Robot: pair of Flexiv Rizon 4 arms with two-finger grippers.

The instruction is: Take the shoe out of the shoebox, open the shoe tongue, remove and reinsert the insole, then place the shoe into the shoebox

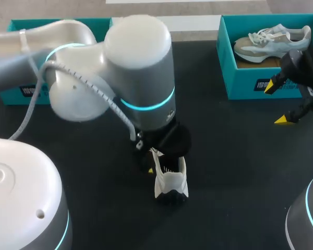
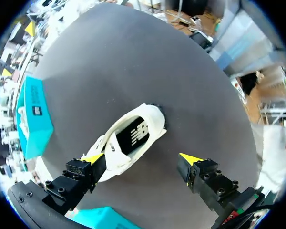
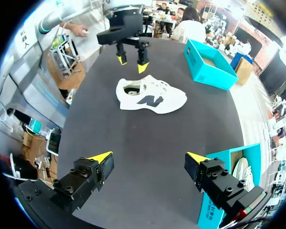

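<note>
The dark table (image 1: 240, 172) carried two teal boxes. The shoebox (image 1: 240, 83) at two o'clock had a second shoe (image 1: 271, 41) in it, and another box (image 1: 21, 26) sat at ten o'clock. My left arm (image 1: 141, 62) reached past the middle and hung over the white shoe (image 1: 171, 182), which lay on the bare table at about six o'clock, well apart from both boxes.

The left gripper (image 2: 142, 158) had its fingers spread wide. Both tips were well above the shoe, and neither touched it. The right gripper (image 1: 278, 103) was near the shoebox at three o'clock, fingers likewise spread and holding nothing.

The shoe looked light, with a soft upper over a stiffer sole, so the heel collar or sole edge seemed the safest hold. The dark insole (image 2: 136, 136) would probably flop, so a pinch at its heel edge seemed wise.
</note>
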